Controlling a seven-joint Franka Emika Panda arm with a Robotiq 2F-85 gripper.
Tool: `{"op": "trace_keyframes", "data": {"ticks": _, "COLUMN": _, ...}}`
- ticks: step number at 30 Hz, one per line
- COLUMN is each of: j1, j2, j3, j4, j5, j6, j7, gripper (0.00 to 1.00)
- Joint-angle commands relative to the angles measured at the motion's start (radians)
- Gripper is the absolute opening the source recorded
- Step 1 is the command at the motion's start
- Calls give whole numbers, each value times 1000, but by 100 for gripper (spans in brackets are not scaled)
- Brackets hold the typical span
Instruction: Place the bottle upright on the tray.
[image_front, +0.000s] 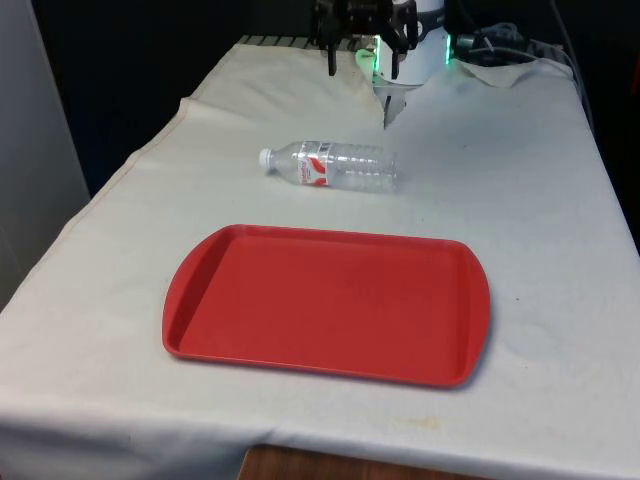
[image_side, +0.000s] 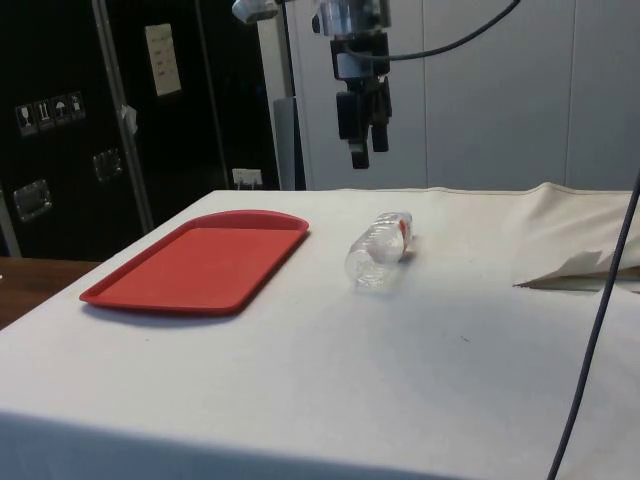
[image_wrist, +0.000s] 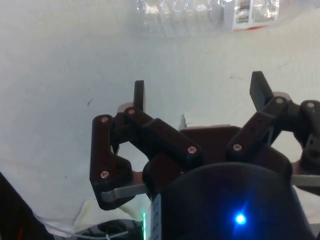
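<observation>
- Gripper (image_wrist: 200, 92): raised well above the white cloth (image_front: 520, 200), fingers spread wide apart with nothing between them.
- Bottle (image_front: 335, 166): clear plastic, red label, lying on its side on the cloth, white cap toward the front view's left.
- Red tray (image_front: 325, 302): flat on the cloth, near the bottle but not touching it.

Front view: faces me across the table (image_front: 560, 250). Side view: low, from its flank. Wrist view: close above the cloth (all share the bottle (image_front: 335, 166)).
</observation>
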Motion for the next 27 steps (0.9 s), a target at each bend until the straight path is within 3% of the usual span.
{"op": "trace_keyframes", "data": {"ticks": 1, "j1": -2, "j2": 4, "j3": -3, "j4": -6, "j5": 3, "j6": 16, "j7": 4, "gripper": 100}}
{"op": "trace_keyframes", "data": {"ticks": 27, "j1": -1, "j2": 67, "j3": -59, "j4": -8, "j5": 10, "j6": 52, "j7": 73, "gripper": 100}}
